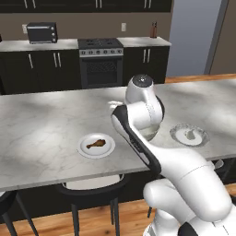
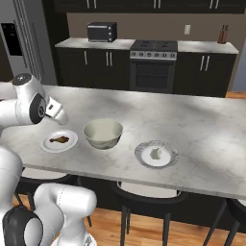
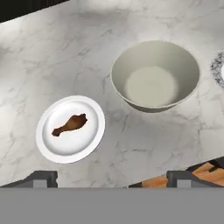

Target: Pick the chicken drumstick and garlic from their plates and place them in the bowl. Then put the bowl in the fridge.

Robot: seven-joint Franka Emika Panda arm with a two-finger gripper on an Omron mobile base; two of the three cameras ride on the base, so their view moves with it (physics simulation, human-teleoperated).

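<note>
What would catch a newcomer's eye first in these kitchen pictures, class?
The deep cream bowl stands empty in the middle of the marble counter. Left of it, a brown chicken drumstick lies on a white plate. The claw hangs open above them, holding nothing.

Kitchen: oven (image 1: 101, 62), fridge (image 2: 19, 41), marble island (image 2: 192, 120).

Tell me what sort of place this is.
A home-style kitchen, rendered: a black oven with a stovetop, a toaster oven on the back counter, and a marble island counter with stools.
</note>
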